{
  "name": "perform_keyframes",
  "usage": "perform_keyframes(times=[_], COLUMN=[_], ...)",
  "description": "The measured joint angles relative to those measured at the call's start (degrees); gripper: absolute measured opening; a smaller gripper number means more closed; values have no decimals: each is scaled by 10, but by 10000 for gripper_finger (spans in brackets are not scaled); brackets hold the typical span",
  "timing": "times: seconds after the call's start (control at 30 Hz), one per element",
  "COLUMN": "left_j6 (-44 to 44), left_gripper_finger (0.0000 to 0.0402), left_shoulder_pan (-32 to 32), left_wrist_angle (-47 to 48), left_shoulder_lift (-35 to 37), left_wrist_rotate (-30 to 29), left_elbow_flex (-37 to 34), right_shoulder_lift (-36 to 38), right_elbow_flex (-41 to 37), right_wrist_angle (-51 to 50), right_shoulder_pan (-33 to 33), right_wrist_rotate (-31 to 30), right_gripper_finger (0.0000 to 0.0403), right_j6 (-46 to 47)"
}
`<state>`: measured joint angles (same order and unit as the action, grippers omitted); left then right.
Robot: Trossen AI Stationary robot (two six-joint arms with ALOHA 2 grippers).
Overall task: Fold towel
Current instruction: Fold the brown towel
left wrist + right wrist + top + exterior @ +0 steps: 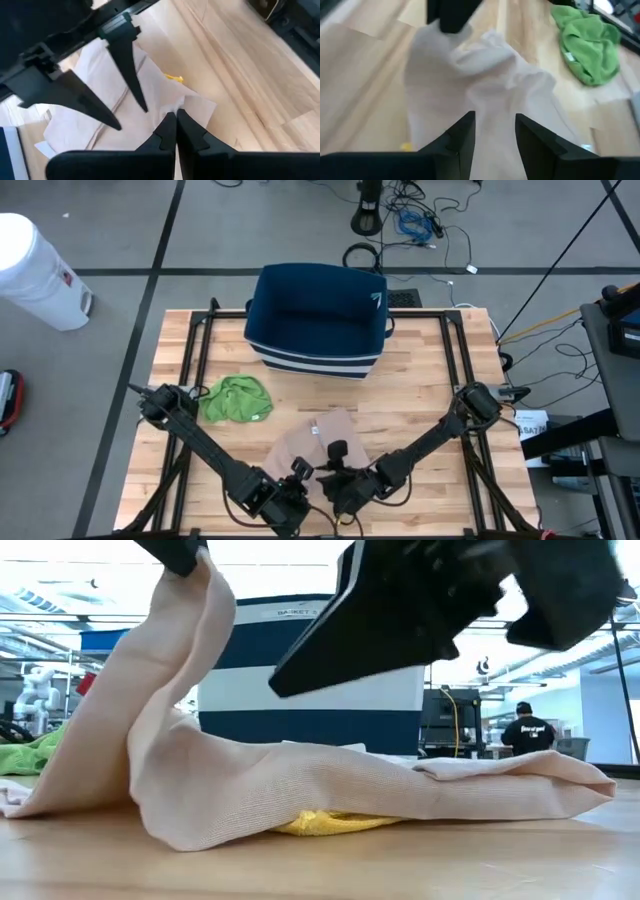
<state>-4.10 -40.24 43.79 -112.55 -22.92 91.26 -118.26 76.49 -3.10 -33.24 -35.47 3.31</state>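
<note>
Left claw (pixel 175 125) pinching beige towel (pixel 145 100) edge.

Both arms reach in low over the table's (pixel 420 410) near edge, wrists almost meeting at mid-table. Left gripper (pixel 175 122): fingers pinched tight together, raised off the table. Right gripper (pixel 492 131) just beside it, fingers apart, angled down.

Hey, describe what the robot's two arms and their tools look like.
Both arms are black, slim and jointed. The left tool and right tool each end in two flat, black, wedge-shaped fingers on a blocky black body. No markings are visible on them.
</note>
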Motion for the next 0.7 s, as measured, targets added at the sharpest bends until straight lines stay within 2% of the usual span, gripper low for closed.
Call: perform_keyframes(times=[0.17, 0.47, 0.7], left_j6=[-5, -16, -78], left_gripper_finger=[0, 0, 0], left_shoulder_pan=[-12, -36, -26], left_wrist_angle=[-7, -16, -49], left_shoulder_lift=[0, 0, 0], left_wrist_rotate=[-1, -15, -45], left_elbow_flex=[0, 5, 5], right_shoulder_lift=[-13, -57, -60], right_elbow_flex=[0, 0, 1], right_wrist_angle=[18, 2, 3], right_shoulder_pan=[-4, 10, 7], right_wrist_rotate=[47, 52, 52], right_gripper_finger=[125, 125, 125], right_j6=[20, 61, 80])
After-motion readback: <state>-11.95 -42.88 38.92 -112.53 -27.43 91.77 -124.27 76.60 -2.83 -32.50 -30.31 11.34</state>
